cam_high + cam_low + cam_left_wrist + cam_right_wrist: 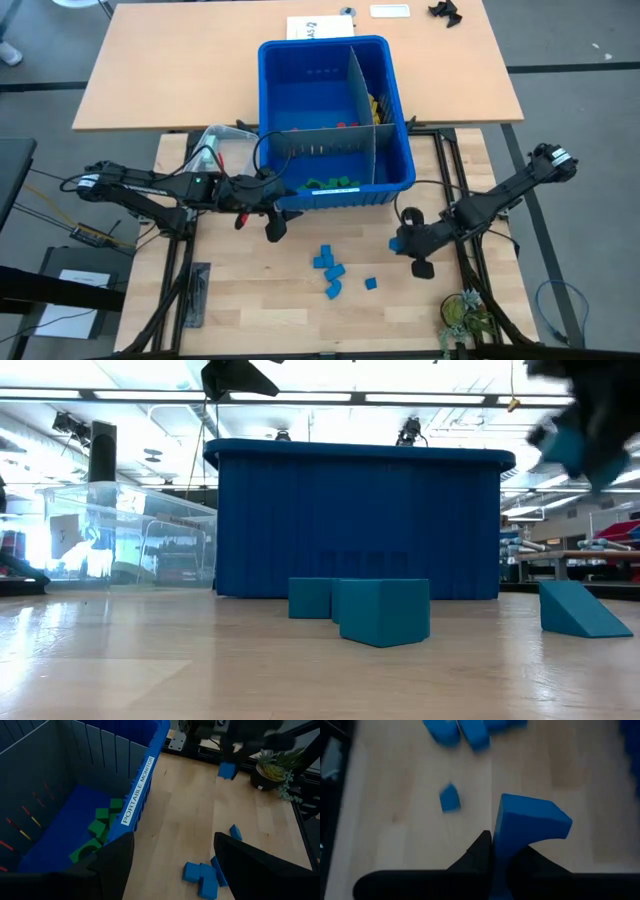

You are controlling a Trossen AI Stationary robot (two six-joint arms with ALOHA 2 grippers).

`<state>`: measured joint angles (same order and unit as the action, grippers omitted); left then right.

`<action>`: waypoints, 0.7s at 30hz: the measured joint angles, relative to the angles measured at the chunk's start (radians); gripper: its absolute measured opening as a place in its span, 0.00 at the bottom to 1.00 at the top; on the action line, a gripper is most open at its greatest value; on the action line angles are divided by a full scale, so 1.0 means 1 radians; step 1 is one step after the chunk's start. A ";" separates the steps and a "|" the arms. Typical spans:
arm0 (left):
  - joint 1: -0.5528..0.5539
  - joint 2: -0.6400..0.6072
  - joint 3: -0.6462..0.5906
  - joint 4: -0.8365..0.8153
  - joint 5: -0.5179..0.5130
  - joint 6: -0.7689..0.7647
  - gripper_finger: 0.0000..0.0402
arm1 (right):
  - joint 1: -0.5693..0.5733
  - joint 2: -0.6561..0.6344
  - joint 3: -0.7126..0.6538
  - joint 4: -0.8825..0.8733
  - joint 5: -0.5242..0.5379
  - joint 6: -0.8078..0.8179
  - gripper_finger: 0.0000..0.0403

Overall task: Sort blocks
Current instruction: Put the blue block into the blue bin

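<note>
Several blue blocks (328, 265) lie loose on the wooden table in front of the blue bin (400, 120); green blocks (97, 830) lie in the bin's near compartment. My right gripper (405, 248) hangs above the table, right of the loose blocks, shut on one blue block (530, 822). That block also shows in the low view as the blue block (568, 448), high up. My left gripper (262, 222) hovers open at the bin's near left corner, with nothing between its fingers (115, 862). My right gripper pinches the blue block by its narrow end (504, 851) between its two fingers. The fingers (481, 851) slant downward from above. The block's wider part sticks out beyond the fingertips, and the block is lifted clear of the table.
A clear plastic tub (225, 150) stands left of the bin. A small potted plant (465, 315) sits at the table's near right corner, and a dark flat thing (195, 295) lies at the near left. Bare wood lies between the loose blocks and the near edge.
</note>
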<state>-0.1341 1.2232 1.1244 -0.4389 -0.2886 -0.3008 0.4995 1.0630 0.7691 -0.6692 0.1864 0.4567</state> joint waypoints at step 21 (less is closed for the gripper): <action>0.000 0.000 0.000 0.015 0.000 0.000 0.71 | -0.331 -0.002 0.331 -0.017 0.139 -0.190 0.08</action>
<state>-0.1339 1.2232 1.1244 -0.4240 -0.2882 -0.3004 0.1683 1.0615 1.1006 -0.6858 0.3256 0.2666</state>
